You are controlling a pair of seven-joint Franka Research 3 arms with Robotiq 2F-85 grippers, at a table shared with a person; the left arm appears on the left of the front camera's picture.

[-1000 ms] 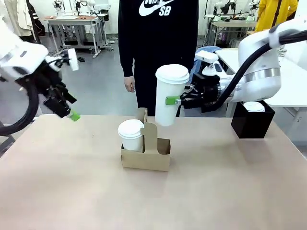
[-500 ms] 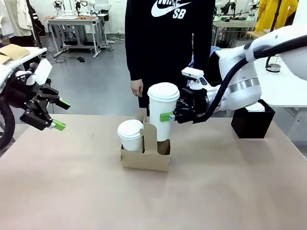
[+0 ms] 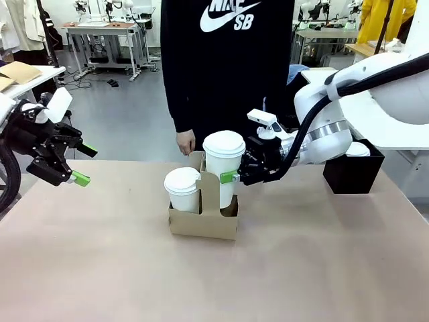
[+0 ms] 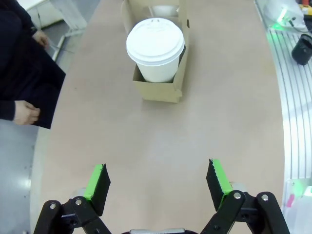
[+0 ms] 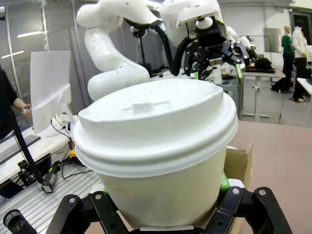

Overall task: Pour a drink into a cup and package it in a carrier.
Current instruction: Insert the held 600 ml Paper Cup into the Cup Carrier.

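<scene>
My right gripper [image 3: 236, 177] pinches the upright cup [image 3: 222, 168] at its 3 o'clock, still being lowered into the carrier [image 3: 204, 221] slot; left gripper [image 3: 72, 164] spread.

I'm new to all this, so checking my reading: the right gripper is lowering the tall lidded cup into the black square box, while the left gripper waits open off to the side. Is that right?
Not quite. In the front view the right gripper is lowering the tall cup into the brown cardboard carrier, beside the shorter cup, not into the black box. The left gripper does wait open at the side.
</scene>
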